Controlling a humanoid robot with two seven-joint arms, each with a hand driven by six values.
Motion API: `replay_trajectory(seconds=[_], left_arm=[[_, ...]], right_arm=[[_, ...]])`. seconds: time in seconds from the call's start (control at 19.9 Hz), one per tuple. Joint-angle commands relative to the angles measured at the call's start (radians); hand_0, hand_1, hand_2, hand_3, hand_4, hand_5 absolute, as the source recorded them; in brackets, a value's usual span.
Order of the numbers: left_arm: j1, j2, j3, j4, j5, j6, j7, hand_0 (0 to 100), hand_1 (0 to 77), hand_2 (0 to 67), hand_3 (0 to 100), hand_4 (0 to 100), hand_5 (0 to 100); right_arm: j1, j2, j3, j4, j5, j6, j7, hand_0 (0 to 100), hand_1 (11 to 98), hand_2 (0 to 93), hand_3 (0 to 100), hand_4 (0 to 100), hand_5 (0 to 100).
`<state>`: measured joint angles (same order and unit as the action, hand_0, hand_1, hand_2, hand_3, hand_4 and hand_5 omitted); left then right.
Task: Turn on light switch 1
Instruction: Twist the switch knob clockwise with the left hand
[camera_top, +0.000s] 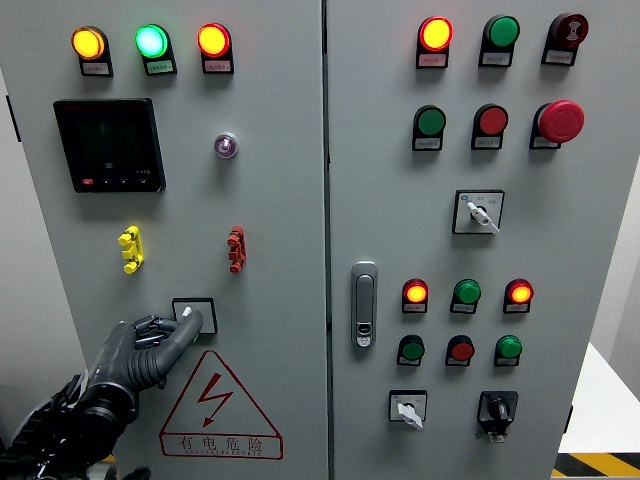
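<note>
A small square selector switch (202, 305) with a white knob (186, 313) sits on the grey cabinet's left door (280, 200), below the yellow toggle (131, 249). My left hand (178, 326), in a black glove, reaches up from the lower left. Its index finger and thumb are closed on the white knob, and the other fingers are curled behind. The hand hides most of the knob, so I cannot read its position. My right hand does not show.
Above the switch are a red toggle (235, 250), a black display (109, 145) and three lit lamps. A red warning triangle (213, 400) lies just below the hand. The right door carries a handle (364, 304), buttons, selectors and an emergency stop (560, 120).
</note>
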<state>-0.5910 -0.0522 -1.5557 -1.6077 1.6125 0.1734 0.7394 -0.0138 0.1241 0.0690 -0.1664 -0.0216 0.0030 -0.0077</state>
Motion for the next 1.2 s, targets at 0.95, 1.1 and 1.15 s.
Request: replay_trajectory(seconds=[0.95,1.1,1.15], left_arm=[[-0.001,0.0,0.005,-0.001,-0.006,0.003,-0.002,93,52.1,60.1,100,100,100],[-0.001,0.0,0.005,-0.001,-0.008,0.003,-0.002,96,53.0,60.1,100,100,100],[-0.001,0.0,0.005,-0.001,-0.008,0.003,-0.002,97,53.2,60.1,100,100,100]], right_arm=[[0.0,0.0002,0.0,-0.001,0.0,0.0,0.0,0,19.6,0.0,19,19,11],[0.0,0.0002,0.0,-0.001,0.0,-0.001,0.0,0,19.6,0.0,19,19,11],[0.0,-0.0014,0.0,-0.001,0.0,0.0,0.0,0,19.6,0.0,19,19,11]])
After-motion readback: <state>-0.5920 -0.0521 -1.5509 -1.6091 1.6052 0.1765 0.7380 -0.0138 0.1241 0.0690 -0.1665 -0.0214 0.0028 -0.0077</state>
